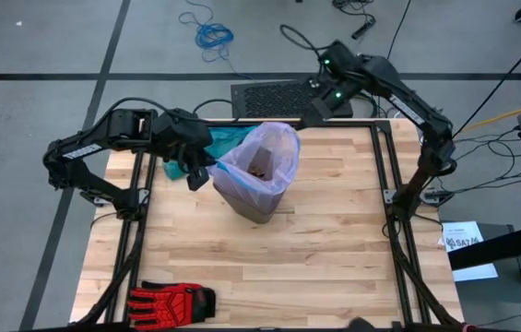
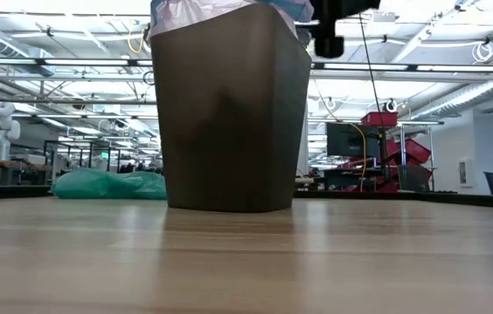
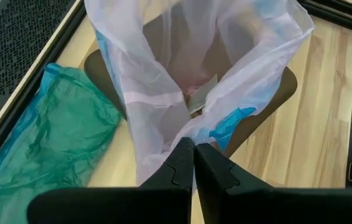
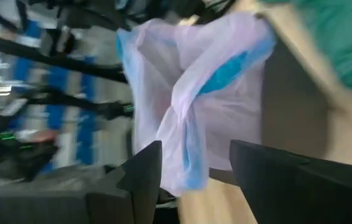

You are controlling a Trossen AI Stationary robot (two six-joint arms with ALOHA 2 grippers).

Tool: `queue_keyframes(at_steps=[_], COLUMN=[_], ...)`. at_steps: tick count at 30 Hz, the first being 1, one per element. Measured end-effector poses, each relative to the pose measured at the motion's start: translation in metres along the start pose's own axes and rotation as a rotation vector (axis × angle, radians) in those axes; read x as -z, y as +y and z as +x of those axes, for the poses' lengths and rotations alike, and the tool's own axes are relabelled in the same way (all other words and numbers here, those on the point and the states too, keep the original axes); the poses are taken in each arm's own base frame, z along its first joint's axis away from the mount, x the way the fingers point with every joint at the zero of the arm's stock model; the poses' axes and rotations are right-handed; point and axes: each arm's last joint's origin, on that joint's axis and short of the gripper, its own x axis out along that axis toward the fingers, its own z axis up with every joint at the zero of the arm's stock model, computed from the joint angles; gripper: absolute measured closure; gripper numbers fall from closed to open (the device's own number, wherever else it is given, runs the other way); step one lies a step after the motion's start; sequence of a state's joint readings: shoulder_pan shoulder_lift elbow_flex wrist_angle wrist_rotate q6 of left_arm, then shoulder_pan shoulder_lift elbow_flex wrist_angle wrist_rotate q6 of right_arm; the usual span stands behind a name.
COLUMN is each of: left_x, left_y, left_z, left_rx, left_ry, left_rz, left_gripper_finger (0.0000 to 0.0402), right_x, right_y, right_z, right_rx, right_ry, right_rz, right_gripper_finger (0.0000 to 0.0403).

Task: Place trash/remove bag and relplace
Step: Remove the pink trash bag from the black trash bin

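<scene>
The left claw pinches the bag rim above the bin.

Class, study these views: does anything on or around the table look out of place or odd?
Two things stand out. A red and black glove lies at the table's near-left corner, apart from the work. A teal-green bag lies crumpled behind the bin. The left claw pinches the pink bag.

Bag: thin translucent pale pink-lavender liner w/ blue drawstring strips, sitting inside a dark brown bin near table centre. Top edge pulled up above the bin rim, mouth open, plastic crumpled and bunched. Some scraps visible at the bottom in the left wrist view. One rim edge is pinched, lifted.
</scene>
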State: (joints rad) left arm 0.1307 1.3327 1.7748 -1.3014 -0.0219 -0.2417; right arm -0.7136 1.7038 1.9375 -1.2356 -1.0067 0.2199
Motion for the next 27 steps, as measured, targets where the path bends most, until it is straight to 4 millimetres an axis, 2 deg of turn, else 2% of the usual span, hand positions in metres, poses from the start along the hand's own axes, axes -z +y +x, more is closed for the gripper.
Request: queue_keyframes(at_steps=[7,10,13,16,23,27], left_x=[0.000,0.000,0.000,0.000,0.002,0.003], left_y=[0.000,0.000,0.000,0.000,0.000,0.000], left_z=[0.000,0.000,0.000,0.000,0.000,0.000], left_rx=[0.001,0.001,0.001,0.007,0.007,0.005], left_ry=[0.000,0.000,0.001,0.004,0.022,0.032], left_rz=[0.021,0.020,0.019,0.014,0.013,0.013], left_gripper_finger=[0.0389,0.0389,0.0389,0.0389,0.0389,0.0389], right_x=[-0.010,-0.014,-0.018,-0.020,-0.029,-0.033], right_y=[-0.051,-0.051,-0.040,-0.024,0.036,0.072], right_z=[0.037,0.049,0.058,0.057,0.028,0.002], right_rx=[-0.212,-0.350,-0.402,-0.405,-0.296,-0.251], right_ry=[0.087,0.117,0.140,0.137,-0.008,-0.132], right_rz=[0.129,0.133,0.101,0.073,-0.045,-0.131], right_gripper_finger=[0.0222,0.0223,0.0235,0.0268,0.0382,0.0396])
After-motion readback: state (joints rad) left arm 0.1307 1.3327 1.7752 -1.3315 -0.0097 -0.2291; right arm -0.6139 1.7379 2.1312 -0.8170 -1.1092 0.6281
